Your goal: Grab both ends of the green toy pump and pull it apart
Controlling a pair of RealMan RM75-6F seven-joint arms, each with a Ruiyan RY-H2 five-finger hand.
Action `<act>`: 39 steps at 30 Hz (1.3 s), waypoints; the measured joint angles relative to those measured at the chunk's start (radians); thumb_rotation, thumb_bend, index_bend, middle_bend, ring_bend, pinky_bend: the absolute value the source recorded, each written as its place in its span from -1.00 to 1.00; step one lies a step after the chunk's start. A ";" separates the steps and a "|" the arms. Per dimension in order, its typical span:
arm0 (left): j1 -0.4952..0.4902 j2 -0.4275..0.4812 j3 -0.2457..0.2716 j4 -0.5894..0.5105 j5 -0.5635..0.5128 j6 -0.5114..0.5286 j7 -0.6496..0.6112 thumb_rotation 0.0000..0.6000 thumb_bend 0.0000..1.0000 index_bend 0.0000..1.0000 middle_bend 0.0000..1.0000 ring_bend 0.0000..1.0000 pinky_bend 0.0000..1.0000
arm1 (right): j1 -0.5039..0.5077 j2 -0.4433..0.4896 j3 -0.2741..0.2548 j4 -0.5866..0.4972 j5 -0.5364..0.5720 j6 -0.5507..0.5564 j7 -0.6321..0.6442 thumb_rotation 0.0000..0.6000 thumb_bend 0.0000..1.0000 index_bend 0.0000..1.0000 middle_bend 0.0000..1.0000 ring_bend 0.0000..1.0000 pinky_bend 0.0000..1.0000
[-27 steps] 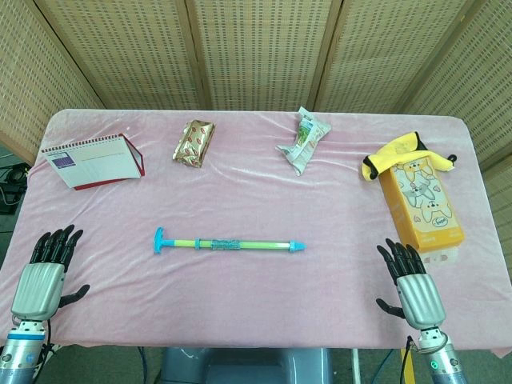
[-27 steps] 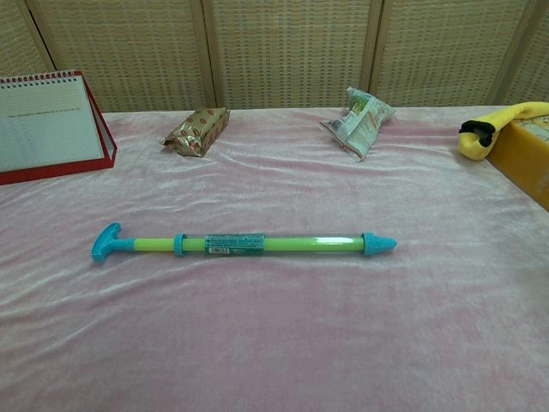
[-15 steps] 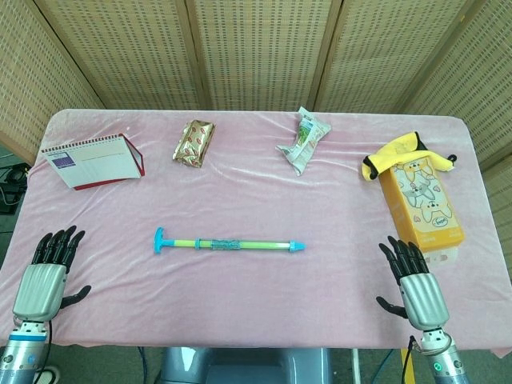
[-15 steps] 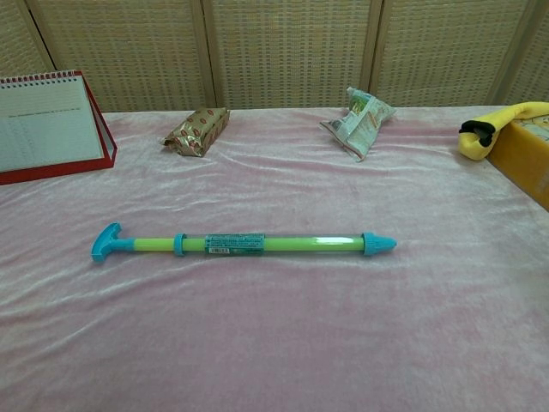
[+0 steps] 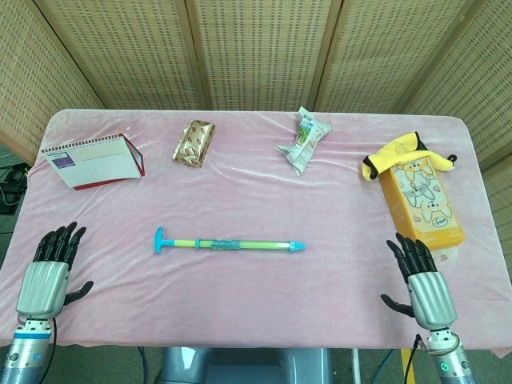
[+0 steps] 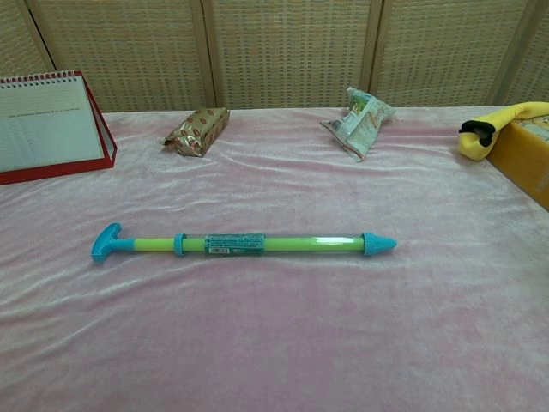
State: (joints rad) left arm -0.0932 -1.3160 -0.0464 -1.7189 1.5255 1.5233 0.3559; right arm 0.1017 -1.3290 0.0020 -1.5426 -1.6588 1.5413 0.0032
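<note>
Green toy pump (image 5: 230,243) lying flat mid-cloth, untouched, well apart from left hand (image 5: 46,270) and right hand (image 5: 422,283) (both empty, fingers spread, near the front edge). Best approached by closing one on the T-handle, the other on the nozzle tip, then pulling straight along its length.
</note>
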 measured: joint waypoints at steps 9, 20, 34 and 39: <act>-0.083 -0.107 -0.087 0.033 -0.047 -0.051 0.077 1.00 -0.51 -0.32 0.80 0.65 0.57 | 0.001 0.009 0.000 -0.008 0.008 -0.009 0.011 1.00 -0.66 -1.00 -1.00 -1.00 -1.00; -0.240 -0.188 -0.179 0.041 -0.298 -0.275 0.281 1.00 -0.35 -0.27 0.84 0.69 0.60 | 0.005 0.024 0.007 -0.013 0.027 -0.024 0.052 1.00 -0.66 -1.00 -1.00 -1.00 -1.00; -0.489 -0.433 -0.222 0.218 -0.678 -0.412 0.561 1.00 -0.35 -0.16 0.84 0.69 0.60 | 0.015 0.040 0.022 -0.001 0.065 -0.052 0.121 1.00 -0.66 -1.00 -1.00 -1.00 -1.00; -0.526 -0.476 -0.217 0.263 -0.712 -0.414 0.575 1.00 -0.34 -0.08 0.84 0.69 0.60 | 0.015 0.043 0.026 0.002 0.071 -0.053 0.132 1.00 -0.66 -1.00 -1.00 -1.00 -1.00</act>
State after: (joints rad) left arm -0.6191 -1.7917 -0.2634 -1.4560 0.8133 1.1088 0.9306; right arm 0.1171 -1.2864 0.0281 -1.5409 -1.5876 1.4878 0.1352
